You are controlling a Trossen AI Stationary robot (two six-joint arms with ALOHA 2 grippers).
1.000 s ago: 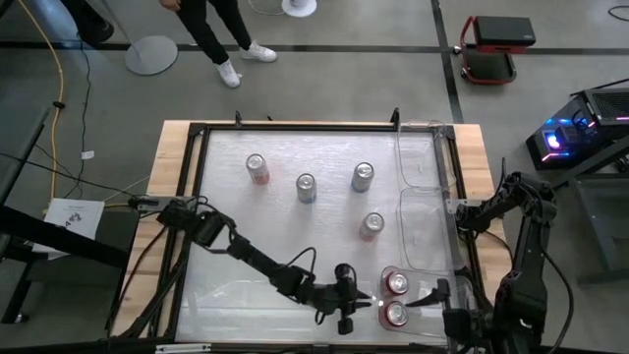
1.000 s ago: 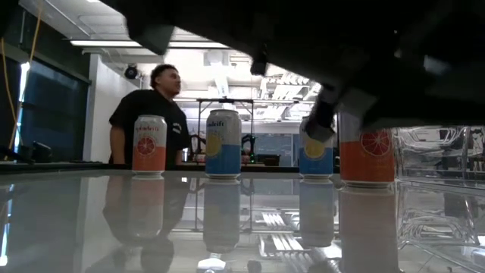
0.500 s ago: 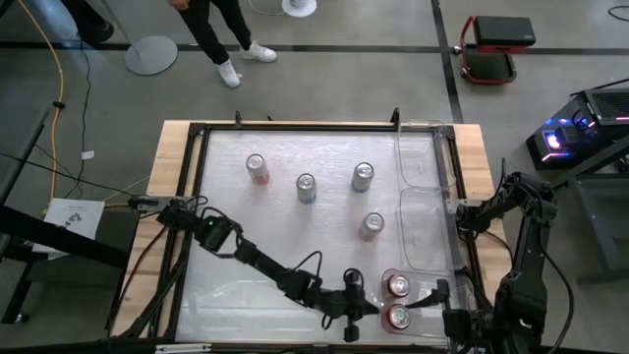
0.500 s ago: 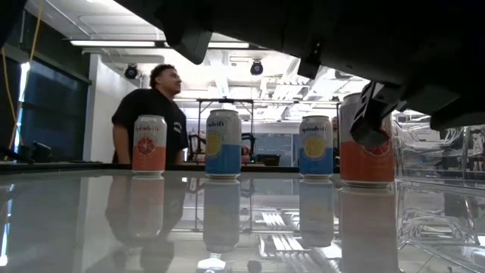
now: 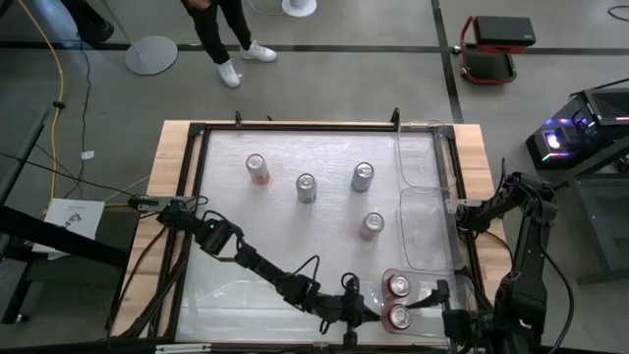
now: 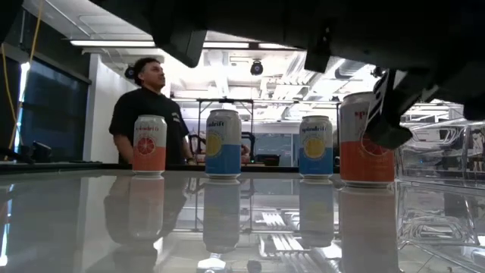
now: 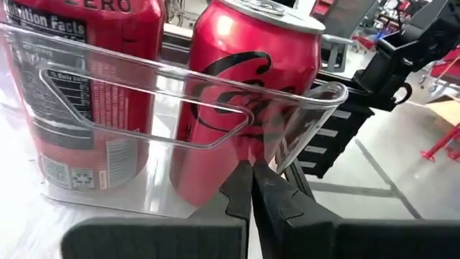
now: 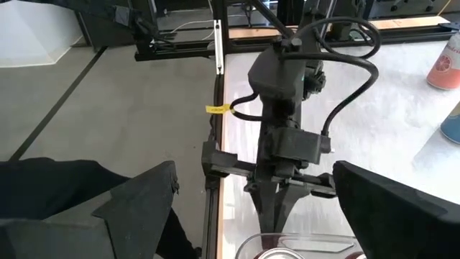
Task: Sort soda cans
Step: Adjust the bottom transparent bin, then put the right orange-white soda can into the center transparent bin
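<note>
Four soda cans stand upright on the table: an orange one, a blue one, a blue-and-yellow one and another orange one. Two red cans stand in the near clear bin. My left gripper is shut, level with the table, its tips at that bin's left wall. My right gripper is open above the same bin's right side. My left gripper points its shut fingertips level from the table's left at the lower part of the near bin's wall, in front of a red can. I cannot tell whether they touch the wall.
Two more clear bins sit along the table's right edge, beyond the near one. A dark frame borders the table. A person stands beyond the far edge. Open tabletop lies on the left and near-left.
My left gripper has moved nearer and slightly toward the table's right, up to the bin with the red cans. The loose cans have stayed in place; the bin with its red cans has shifted slightly right and nearer.
</note>
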